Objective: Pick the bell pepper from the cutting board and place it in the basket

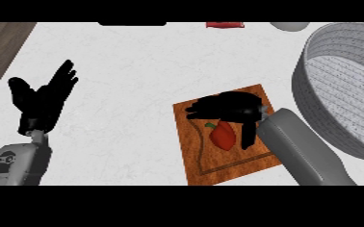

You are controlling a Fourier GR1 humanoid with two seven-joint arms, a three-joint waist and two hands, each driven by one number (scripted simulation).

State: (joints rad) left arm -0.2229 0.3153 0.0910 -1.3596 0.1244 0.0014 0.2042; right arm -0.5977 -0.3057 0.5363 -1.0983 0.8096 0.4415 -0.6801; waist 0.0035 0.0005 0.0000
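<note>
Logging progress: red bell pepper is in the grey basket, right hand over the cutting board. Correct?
No. In the head view the red bell pepper lies on the cutting board, not in the grey basket; the right hand is over that board.

I see a red pepper with a green stem on an orange-brown, wood-grained board edged by a darker line. At right the basket is grey with fine ribbing. The counter is mottled white. My left hand and right hand are black.
</note>
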